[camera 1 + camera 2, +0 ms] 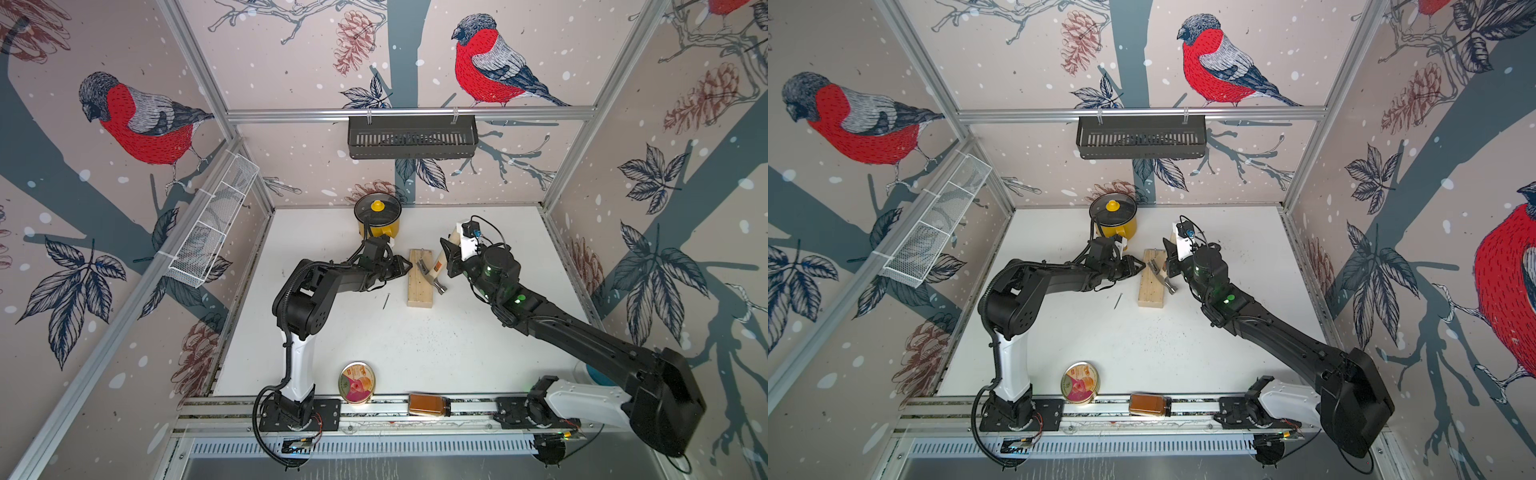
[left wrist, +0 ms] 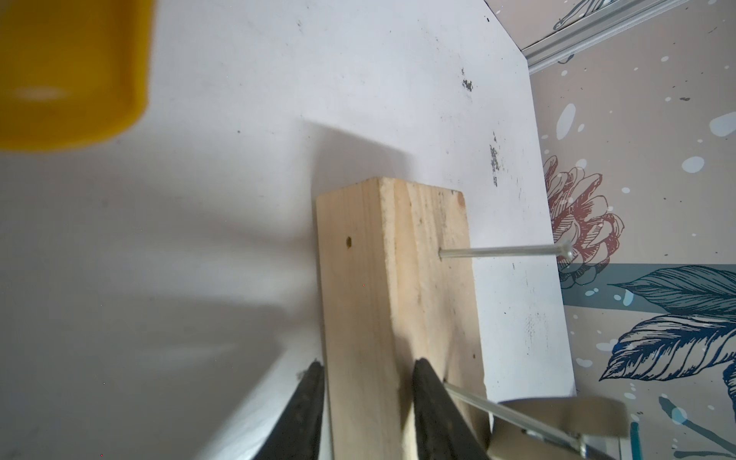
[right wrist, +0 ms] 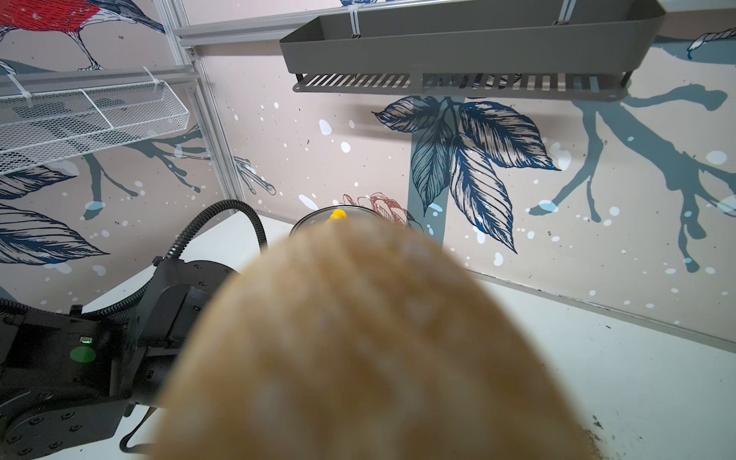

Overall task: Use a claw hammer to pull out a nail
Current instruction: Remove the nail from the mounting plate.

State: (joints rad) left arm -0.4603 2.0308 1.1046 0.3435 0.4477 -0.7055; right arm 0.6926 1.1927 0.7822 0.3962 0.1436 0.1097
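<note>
Between rt fingers (image 1: 449, 253): claw hammer (image 1: 435, 272) handle

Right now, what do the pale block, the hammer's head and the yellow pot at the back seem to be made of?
The pale rectangular block looks like bare softwood: visible grain, unpainted. The claw hammer's grey head looks like steel, with a dull metallic sheen; its handle is pale wood. The yellow pot could be enamelled metal or plastic; its clear lid looks like glass.
</note>
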